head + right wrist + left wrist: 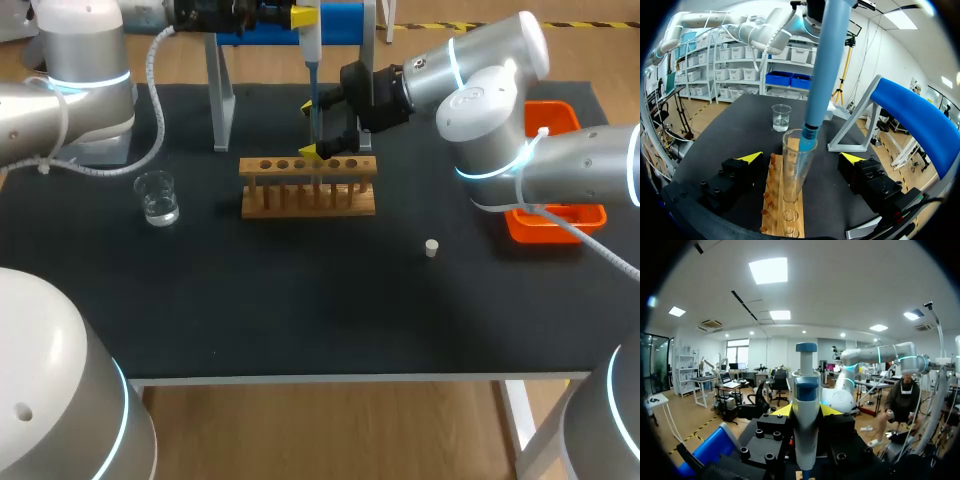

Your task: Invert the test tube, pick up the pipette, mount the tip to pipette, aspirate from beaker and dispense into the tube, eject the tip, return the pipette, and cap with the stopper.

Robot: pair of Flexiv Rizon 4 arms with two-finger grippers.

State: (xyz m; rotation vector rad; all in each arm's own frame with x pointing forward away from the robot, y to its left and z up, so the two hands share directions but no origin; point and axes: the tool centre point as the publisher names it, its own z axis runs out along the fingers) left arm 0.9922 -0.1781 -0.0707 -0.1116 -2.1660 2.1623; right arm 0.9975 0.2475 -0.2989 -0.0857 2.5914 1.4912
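Hanging upright over the wooden rack [308, 188], the pipette [311, 45] is clamped in the left gripper [806, 412], whose yellow-tipped fingers [782, 410] press against the white body from both sides, just under the blue plunger end. Its slim tip [808, 145] points straight down and dips into the mouth of the test tube [792, 175], which stands in one of the rack's holes. The right gripper [801, 157] comes in from the far right side and sits level with the tube, its fingers spread wide, one on each side of the glass with clear space between them and it (from where I stand, neither pad touches anything), so it holds nothing. The rack sits near the back middle of the black table [300, 300], with the blue and grey pipette stand [340, 22] right behind it. The beaker [157, 197], with a little clear liquid in it, stands well off to the left of the rack. The small pale stopper [431, 248] lies alone on the mat, in front of and to the right of the rack. An orange tray [560, 220] rests at the table's right edge, partly hidden by the right arm.
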